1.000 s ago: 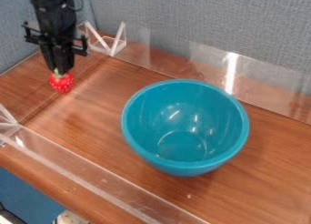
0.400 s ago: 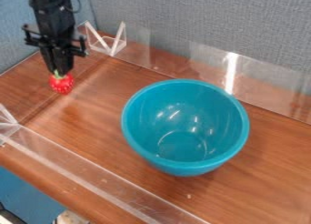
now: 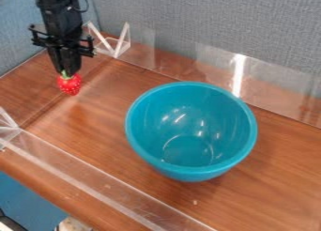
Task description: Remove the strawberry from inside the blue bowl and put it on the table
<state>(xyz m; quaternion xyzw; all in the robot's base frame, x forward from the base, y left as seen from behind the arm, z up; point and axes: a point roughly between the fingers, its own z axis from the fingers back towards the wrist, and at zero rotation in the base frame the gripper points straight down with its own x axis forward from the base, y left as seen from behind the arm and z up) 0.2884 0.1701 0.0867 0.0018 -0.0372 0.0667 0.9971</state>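
The hand (image 3: pixel 67 71), clamped on the strawberry (image 3: pixel 69 84), hangs above the bench (image 3: pixel 88 131); released here, it could roll away.

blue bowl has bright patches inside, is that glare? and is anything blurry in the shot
Camera view: yes, pale highlights on the glossy inside of the blue bowl are glare; the table also shows a soft sheen; the whole frame is low-resolution and slightly soft, so the strawberry lacks fine detail.
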